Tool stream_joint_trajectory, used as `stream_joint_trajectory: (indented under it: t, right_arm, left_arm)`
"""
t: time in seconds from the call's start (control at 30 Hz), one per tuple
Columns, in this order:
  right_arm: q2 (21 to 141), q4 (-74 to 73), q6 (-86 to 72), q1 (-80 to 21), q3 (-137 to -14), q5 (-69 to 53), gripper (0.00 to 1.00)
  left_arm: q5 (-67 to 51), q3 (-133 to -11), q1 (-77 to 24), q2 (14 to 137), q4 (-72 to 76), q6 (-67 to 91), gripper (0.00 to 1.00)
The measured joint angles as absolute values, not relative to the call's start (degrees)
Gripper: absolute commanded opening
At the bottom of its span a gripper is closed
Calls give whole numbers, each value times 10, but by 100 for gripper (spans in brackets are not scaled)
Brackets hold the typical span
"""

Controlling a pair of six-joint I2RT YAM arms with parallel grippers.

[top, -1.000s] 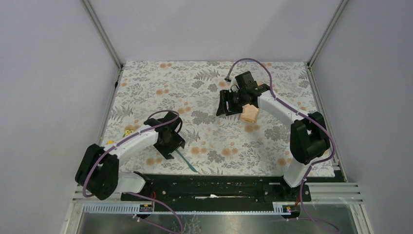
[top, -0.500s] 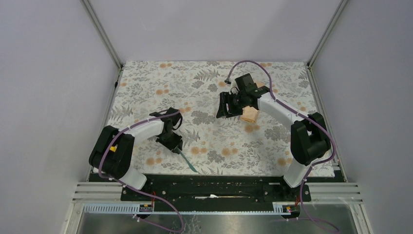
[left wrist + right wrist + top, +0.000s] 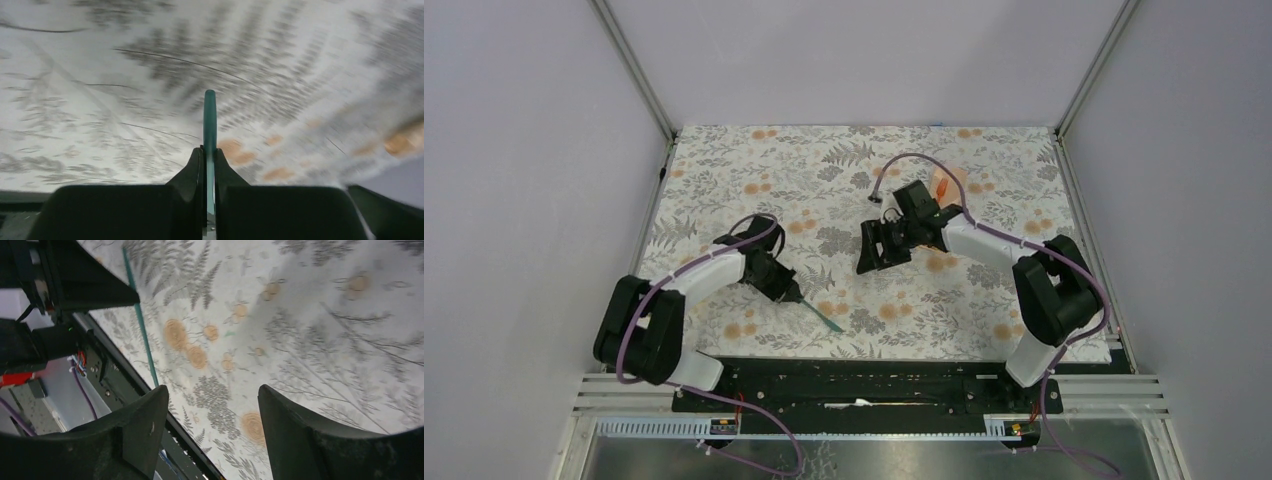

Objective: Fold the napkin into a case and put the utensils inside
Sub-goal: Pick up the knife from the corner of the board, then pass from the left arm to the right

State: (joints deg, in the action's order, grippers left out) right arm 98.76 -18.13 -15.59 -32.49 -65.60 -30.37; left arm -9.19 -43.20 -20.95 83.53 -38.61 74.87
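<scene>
While one second ago the left claw (image 3: 792, 295) was spread above the teal utensil (image 3: 824, 318), it is now seen from above closed on its end, near the front edge of the flowered surface (image 3: 724, 170). The right claw (image 3: 874, 250) has been moved nearer.

At the left wrist, the teal utensil is pinched between both fingers.

At the right wrist, spread fingers are shown above the surface.

A lab robot cell — bare grey walls (image 3: 514, 180), aluminium frame posts (image 3: 632, 70) (floral tablecloth (image 3: 724, 170) underneath) — nothing domestic.
</scene>
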Motion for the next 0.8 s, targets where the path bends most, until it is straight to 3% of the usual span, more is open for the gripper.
stream_joint_trajectory:
  t: [0.17, 0.4, 0.6, 0.8]
  right_arm:
    - [929, -73, -180, -373, -576, -322, 85]
    - [840, 48, -208, -382, -502, -261, 84]
    - [839, 131, -176, -397, -459, -246, 82]
    - [836, 246, -138, -492, -417, -245, 78]
  left_arm:
    - [-185, -428, -193, 750, -270, 709, 0]
    - [-336, -420, -172, 667, -78, 723, 0]
    - [-418, -372, -162, 656, 94, 868, 0]
    - [-444, -314, -161, 653, 273, 1029, 0]
